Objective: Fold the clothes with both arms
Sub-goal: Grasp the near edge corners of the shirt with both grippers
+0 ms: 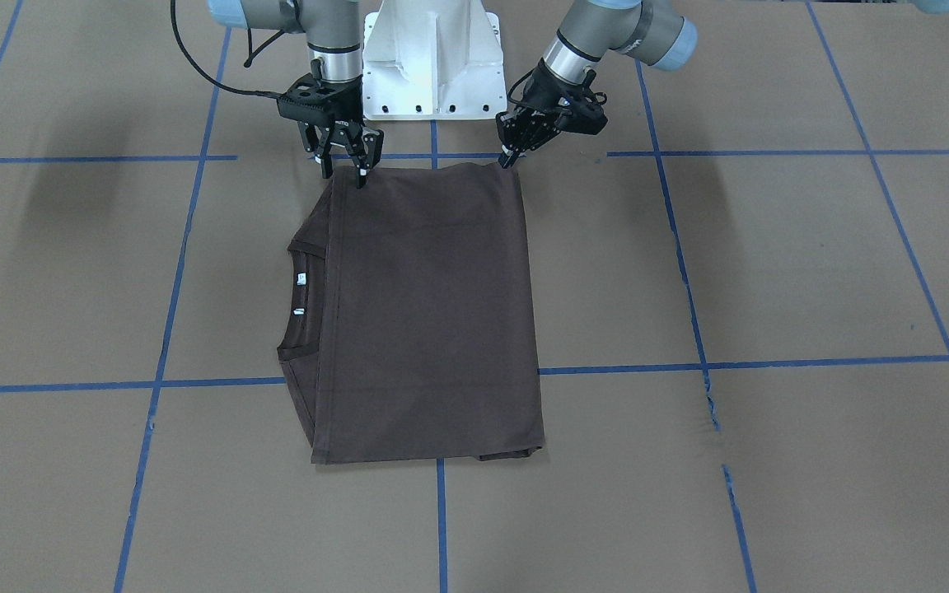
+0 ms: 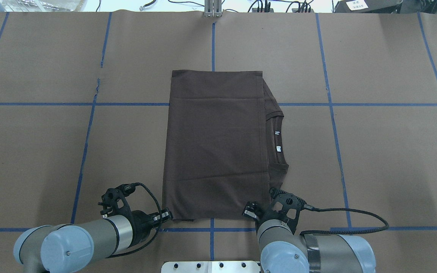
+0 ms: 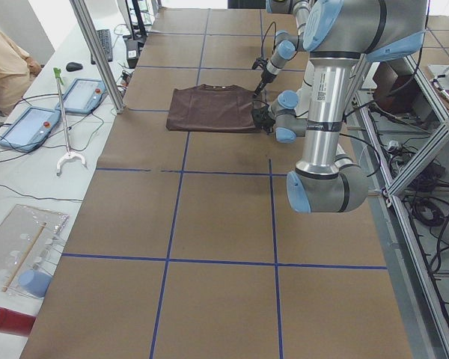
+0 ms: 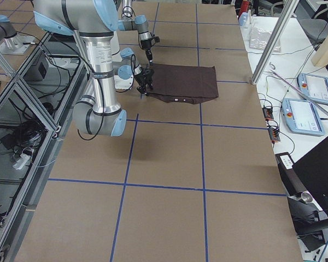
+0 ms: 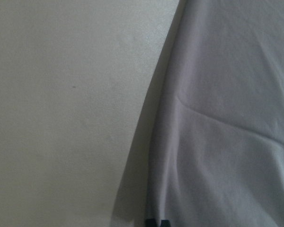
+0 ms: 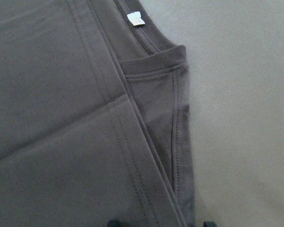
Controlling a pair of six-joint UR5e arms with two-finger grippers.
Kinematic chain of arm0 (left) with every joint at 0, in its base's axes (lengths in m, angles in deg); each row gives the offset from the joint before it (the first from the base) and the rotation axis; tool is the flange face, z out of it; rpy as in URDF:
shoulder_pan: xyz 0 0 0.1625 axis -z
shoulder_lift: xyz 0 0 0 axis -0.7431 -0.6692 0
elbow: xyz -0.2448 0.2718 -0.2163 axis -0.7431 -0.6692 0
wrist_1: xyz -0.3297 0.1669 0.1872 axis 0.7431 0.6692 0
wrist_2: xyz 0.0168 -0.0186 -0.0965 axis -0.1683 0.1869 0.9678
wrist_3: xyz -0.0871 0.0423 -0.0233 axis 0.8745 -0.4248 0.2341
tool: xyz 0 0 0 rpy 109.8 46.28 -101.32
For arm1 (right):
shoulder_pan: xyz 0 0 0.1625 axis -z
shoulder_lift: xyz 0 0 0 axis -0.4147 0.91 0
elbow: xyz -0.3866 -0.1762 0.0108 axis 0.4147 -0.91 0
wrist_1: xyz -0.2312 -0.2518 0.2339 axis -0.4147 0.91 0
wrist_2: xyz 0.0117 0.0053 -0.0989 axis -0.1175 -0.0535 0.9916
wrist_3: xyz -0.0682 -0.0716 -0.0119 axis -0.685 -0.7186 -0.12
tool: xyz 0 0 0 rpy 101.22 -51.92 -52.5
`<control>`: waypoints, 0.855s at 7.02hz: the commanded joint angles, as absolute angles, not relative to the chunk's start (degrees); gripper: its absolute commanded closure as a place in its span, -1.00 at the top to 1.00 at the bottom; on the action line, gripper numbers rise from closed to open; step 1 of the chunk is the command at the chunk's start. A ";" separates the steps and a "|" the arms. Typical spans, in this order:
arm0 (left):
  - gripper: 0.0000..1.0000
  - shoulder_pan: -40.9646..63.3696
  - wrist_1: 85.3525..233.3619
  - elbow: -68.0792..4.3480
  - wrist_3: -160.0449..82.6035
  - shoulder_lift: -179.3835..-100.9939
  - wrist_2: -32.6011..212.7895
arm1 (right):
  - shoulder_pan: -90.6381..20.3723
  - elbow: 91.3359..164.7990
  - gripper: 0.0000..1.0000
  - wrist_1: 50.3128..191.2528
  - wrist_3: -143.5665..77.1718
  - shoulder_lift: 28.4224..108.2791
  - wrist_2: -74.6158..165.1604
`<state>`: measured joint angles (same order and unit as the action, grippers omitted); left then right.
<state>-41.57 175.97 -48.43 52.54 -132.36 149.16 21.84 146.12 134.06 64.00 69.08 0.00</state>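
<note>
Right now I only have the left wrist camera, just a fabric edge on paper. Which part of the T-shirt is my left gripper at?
Observer: The left gripper is at the near left corner of the folded T-shirt, closest to the robot.
Operator: And the right one?
Observer: The right gripper is at the near right corner, jaws open.
Operator: Where's the collar?
Observer: The collar sticks out from under the fold on the robot's right side.

Bright even light; soft shadows; left wrist view renders T-shirt (image 5: 227,118) pale, blurred.
</note>
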 commanded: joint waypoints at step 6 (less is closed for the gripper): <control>-1.00 -41.58 175.97 -48.47 52.46 -132.46 149.24 | 20.90 146.60 -1.00 133.77 64.04 68.68 0.00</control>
<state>-41.58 175.97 -48.47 52.46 -132.44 149.18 21.38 146.27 133.71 64.35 68.79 0.00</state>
